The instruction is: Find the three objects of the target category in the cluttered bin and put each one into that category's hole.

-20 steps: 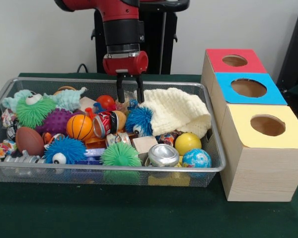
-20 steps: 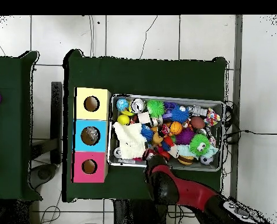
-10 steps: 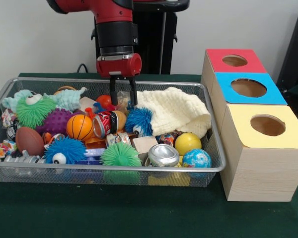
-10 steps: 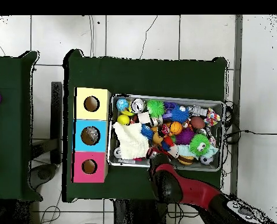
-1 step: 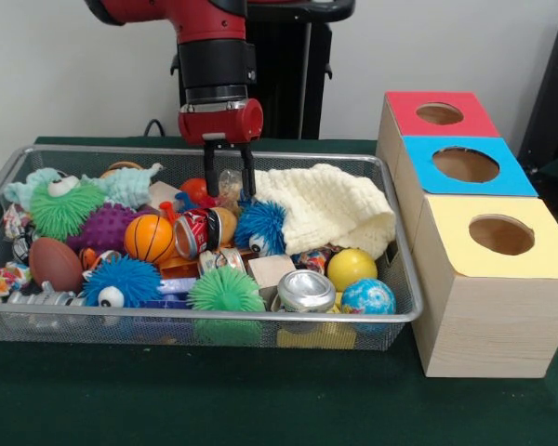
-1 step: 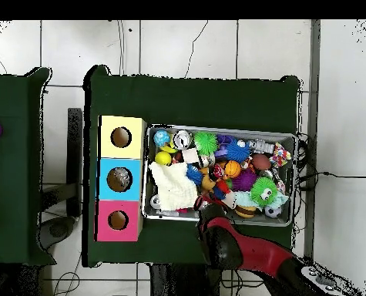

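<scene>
Closest to the camera, on the green tabletop point(image 5: 167, 400), the wire bin point(image 5: 391, 279) was crammed with stuff: a silver can point(image 5: 305, 290) standing upright up front, a globe ball point(image 5: 368, 297) and a yellow ball point(image 5: 352, 268) just beside it, plus a green spiky ball point(image 5: 225, 289) and a blue spiky one with an eye point(image 5: 121, 282). A bit further in sat a mini basketball point(image 5: 149, 238), a red soda can point(image 5: 194, 232) and a blue fuzzy toy point(image 5: 259, 226), with the cream knit cloth point(image 5: 330, 209) draped toward the right end. Off to the right stood the box row with the yellow hole point(image 5: 501, 234) nearest, then the blue hole point(image 5: 465, 164), then the red hole point(image 5: 439, 113).

Toward the back of the bin, the gripper point(image 5: 229, 181) hung down with its fingers point(image 5: 212, 179) fully open, something small and pale sitting between them. They weren't pinching it. The red soda can lay just in front of the tips, not touching.
</scene>
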You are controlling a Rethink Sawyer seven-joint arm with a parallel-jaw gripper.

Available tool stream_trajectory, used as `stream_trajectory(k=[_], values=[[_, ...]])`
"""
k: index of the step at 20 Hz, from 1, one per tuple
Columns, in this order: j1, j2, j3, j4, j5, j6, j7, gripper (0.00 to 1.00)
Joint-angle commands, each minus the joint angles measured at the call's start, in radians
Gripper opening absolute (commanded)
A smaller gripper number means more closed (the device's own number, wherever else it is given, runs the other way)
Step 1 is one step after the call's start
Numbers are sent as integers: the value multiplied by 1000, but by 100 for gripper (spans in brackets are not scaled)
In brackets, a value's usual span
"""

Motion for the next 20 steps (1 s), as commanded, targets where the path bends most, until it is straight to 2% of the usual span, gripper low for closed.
stream_trajectory(k=[1,7,11,12,20], values=[[1,22,26,-133,-25,32,89,100],[36,45,-23,-139,2,-30,105,100],[95,58,-107,-121,166,-52,198,100],[124,49,-137,-107,241,-25,229,100],[230,37,-238,-62,481,-28,260,100]])
